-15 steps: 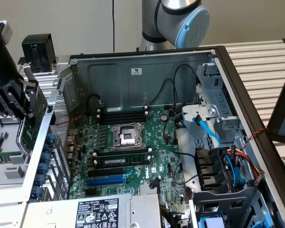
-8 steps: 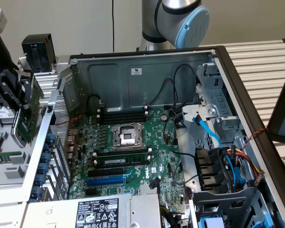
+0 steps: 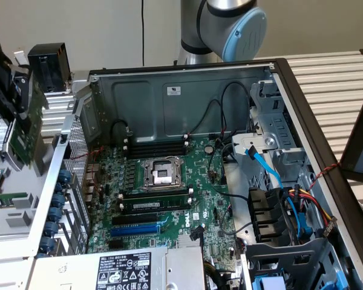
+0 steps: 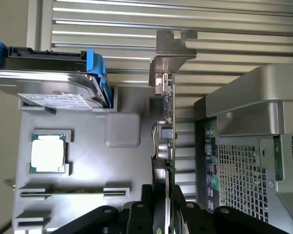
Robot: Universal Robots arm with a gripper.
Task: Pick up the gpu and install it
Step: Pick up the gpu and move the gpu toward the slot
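From where I stand, the picking-up half of the job looks only partly done and the installing half has not begun. The claw [image 4: 165,210] is clamped on the gpu [image 4: 169,112]. In the wrist view its black fingers [image 4: 145,217] sit on either face of the thin green card, seen edge-on, and the silver end bracket [image 4: 168,48] juts out at the end away from them.

In the exterior view the card still stands in its holder outside the computer case [image 3: 169,90], off the exterior view's left of it. It is close to the perforated rear panel [image 3: 77,151] but not touching it. It is not yet clear of the grey parts tray [image 4: 88,195], which holds a processor chip [image 4: 48,153] and a hard drive [image 4: 49,80] with blue rails. The tray sits on the slatted metal bench [image 4: 185,19].

Inside the case the big green motherboard [image 3: 163,181] lies open to view. Its blue expansion slot [image 3: 136,229] is bare, and so, as far as I can tell, are the black slots just beside it. No card stands in any of them.

What remains is the lift out of the holder and the whole fitting: the gpu is outside the case walls, well apart from the slots, and nowhere near seated. I cannot tell from here whether the card's connector edge is lined up with any slot. The cables [image 3: 272,169] and drive bays sit toward the exterior view's right of the case, away from the slot area.
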